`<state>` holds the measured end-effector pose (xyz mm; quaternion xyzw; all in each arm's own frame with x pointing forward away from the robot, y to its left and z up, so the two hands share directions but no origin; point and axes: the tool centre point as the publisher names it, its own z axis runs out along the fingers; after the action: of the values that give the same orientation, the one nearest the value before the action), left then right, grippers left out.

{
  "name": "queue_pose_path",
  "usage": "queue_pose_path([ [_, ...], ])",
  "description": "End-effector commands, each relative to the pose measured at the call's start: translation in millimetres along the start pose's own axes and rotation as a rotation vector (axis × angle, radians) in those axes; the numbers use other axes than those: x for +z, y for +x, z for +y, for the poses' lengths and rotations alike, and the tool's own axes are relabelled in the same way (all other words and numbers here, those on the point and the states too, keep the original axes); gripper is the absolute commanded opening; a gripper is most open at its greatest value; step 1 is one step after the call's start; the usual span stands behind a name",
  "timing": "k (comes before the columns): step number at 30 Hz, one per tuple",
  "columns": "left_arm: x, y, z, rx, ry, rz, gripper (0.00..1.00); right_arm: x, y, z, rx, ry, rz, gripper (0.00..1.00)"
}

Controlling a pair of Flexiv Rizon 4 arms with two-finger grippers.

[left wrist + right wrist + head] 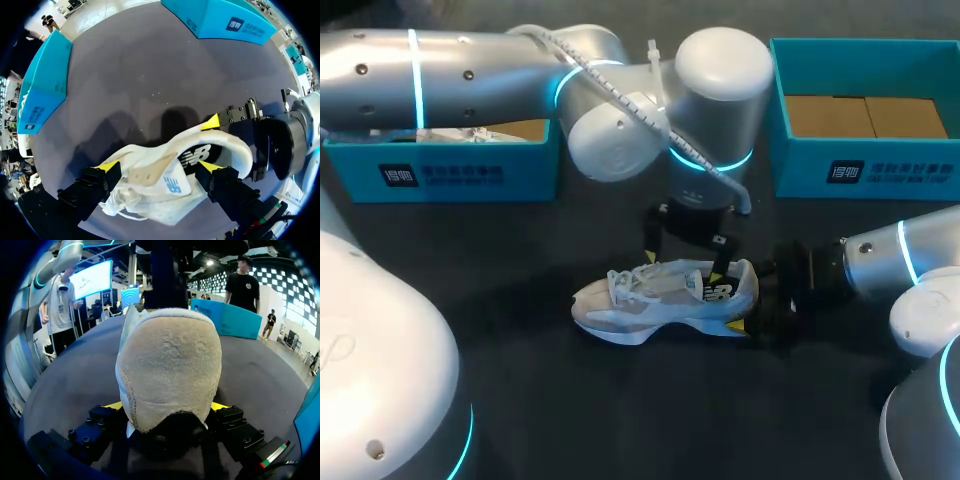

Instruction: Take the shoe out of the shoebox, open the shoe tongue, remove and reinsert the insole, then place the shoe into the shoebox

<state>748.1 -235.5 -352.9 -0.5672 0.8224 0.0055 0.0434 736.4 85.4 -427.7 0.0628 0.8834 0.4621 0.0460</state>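
Currently: worktop (620,420) carries two boxes, one at 10 o'clock (440,170), one at 2 o'clock (865,170). Left arm (620,120) hangs over the centre; right arm (890,260) enters from 3 o'clock. Shoe (660,300) is out of the box, upright mid-worktop, toe to 9, heel to 3. Right jaws clenched on the heel. Left jaws released, spread astride the collar, tongue (167,182) between them, not pinched. Step judged: opening the tongue. Next calls for the left jaws to pinch the tongue and draw it toeward, heel held steady. Insole visible.
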Motion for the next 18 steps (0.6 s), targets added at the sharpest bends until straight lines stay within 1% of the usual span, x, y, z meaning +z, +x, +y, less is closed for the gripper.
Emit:
queue_pose_path([
  [1,5,1.7,-7,0.005,-0.013,-0.001,1.00,1,1.1,1.7,0.001,0.008,0.000,0.00],
  [7,13,-0.3,-9,0.024,-0.025,-0.008,1.00,1,1.1,1.7,0.001,0.008,0.000,0.00],
  [12,19,-0.8,-2,0.029,-0.040,-0.006,1.00,1,1.1,1.7,0.001,0.008,0.000,0.00],
  [16,21,-2.8,6,0.022,-0.049,-0.002,1.00,1,1.1,1.7,0.001,0.008,0.000,0.00],
  [18,21,-3.3,6,0.018,-0.050,0.000,1.00,1,1.1,1.7,0.001,0.008,0.000,0.00],
])
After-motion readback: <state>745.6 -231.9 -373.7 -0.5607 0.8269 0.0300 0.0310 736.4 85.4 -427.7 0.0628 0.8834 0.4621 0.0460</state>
